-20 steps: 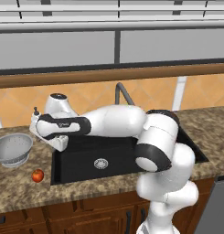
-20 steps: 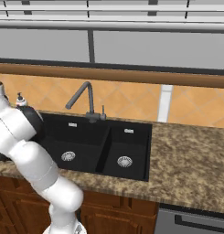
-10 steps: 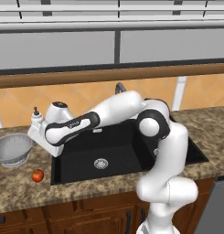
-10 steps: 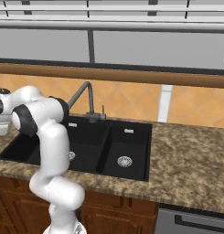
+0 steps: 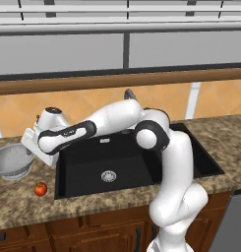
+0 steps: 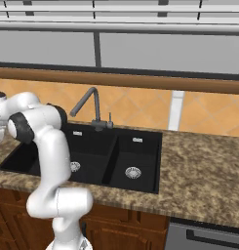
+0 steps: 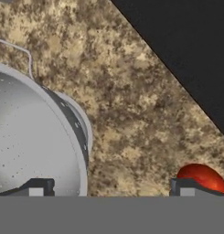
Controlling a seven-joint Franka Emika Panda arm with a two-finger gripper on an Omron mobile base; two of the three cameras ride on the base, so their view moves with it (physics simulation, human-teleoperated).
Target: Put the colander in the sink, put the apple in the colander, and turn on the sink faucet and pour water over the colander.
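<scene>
I have the arm stretched out to the left over the counter (image 5: 23, 204), its hand hanging above the strip of granite between the colander (image 5: 12, 161) and the sink (image 5: 97, 162). In the hand view the gripper (image 7: 111, 188) has its two tips spread wide, one over the colander's bowl and the other right at the apple (image 7: 204, 177), with bare granite between them and nothing held.

The colander sits on the counter left of the sink, well apart from the basin edge, and the apple (image 5: 40, 189) lies nearer to me than the colander, close to the sink's near left corner. Both are outside the sink.

From the left base view the hand itself hides the fingers, so I cannot judge from there how high they hang above the stone. The hand view cuts off most of the colander (image 7: 35, 137) and shows just the top of the apple behind one tip.

The right base view gives me both basins of the sink (image 6: 111, 154) with their silver drains and the whole sink faucet (image 6: 91, 105) at the far edge. In the left base view the arm covers the faucet almost completely.
</scene>
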